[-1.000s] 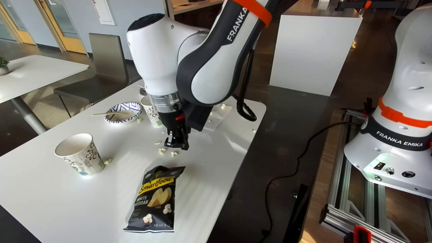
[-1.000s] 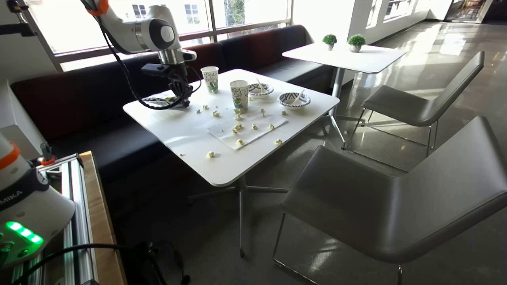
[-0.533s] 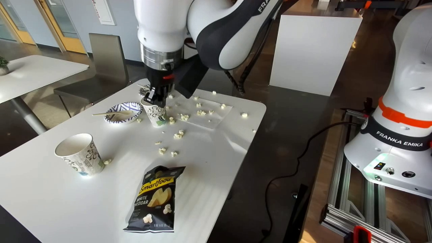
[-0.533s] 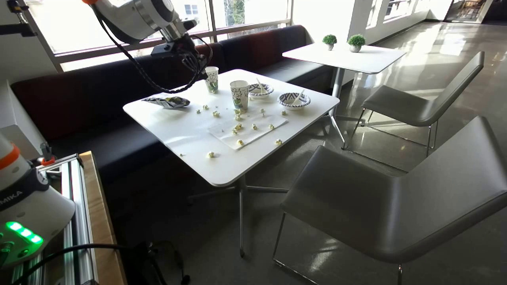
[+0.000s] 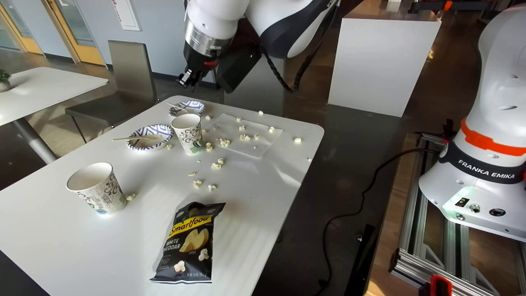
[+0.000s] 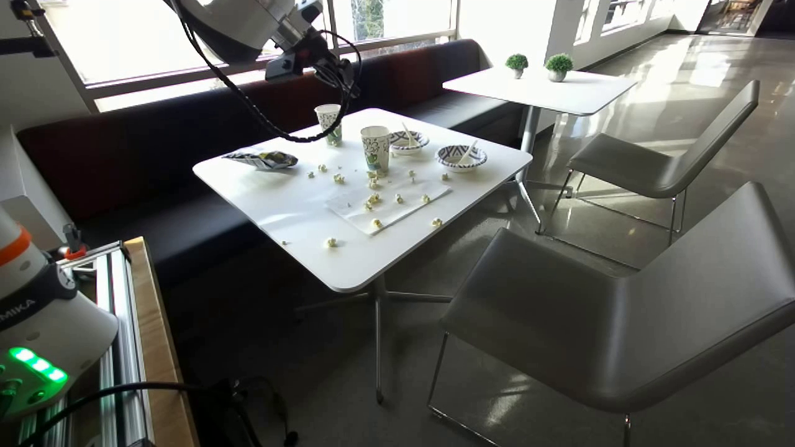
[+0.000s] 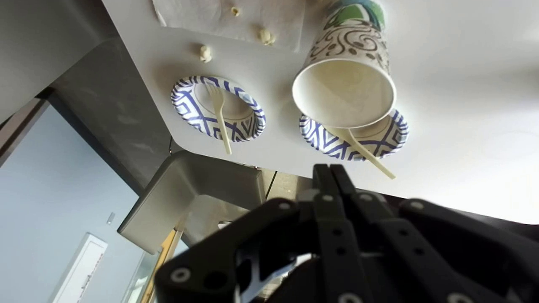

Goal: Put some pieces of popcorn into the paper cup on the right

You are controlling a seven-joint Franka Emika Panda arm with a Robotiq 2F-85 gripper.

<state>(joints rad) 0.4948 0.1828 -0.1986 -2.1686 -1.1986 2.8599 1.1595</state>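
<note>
Hanging in the air, clear of the table (image 5: 102, 246), the gripper (image 7: 329, 168) has its jaws pressed together, as the wrist view shows. In both exterior views the right cup (image 5: 191, 137) stands upright; the wrist view looks into its wide mouth, pale inside. The pieces of popcorn (image 5: 216, 165) lie loose on the table: in an exterior view, several are close to the base of that cup, some are on a thin white sheet (image 5: 246, 149) to its right, and others are scattered toward the near side and the right edge. One piece sits just beside the left cup (image 5: 100, 195), also upright; whether they touch I cannot tell. A black-and-yellow snack bag (image 5: 189, 250) lies on the near part of the table, printed face up. A striped bowl (image 5: 162, 130) sits left of the right cup with a pale utensil (image 7: 370, 156) across its rim; the far bowl (image 5: 196, 106), behind that cup, holds a pale fork (image 7: 219, 111). In an exterior view a grey chair (image 6: 559, 323) stands at the near right, and two small plants (image 6: 559, 64) stand on a far table (image 6: 534, 96).
</note>
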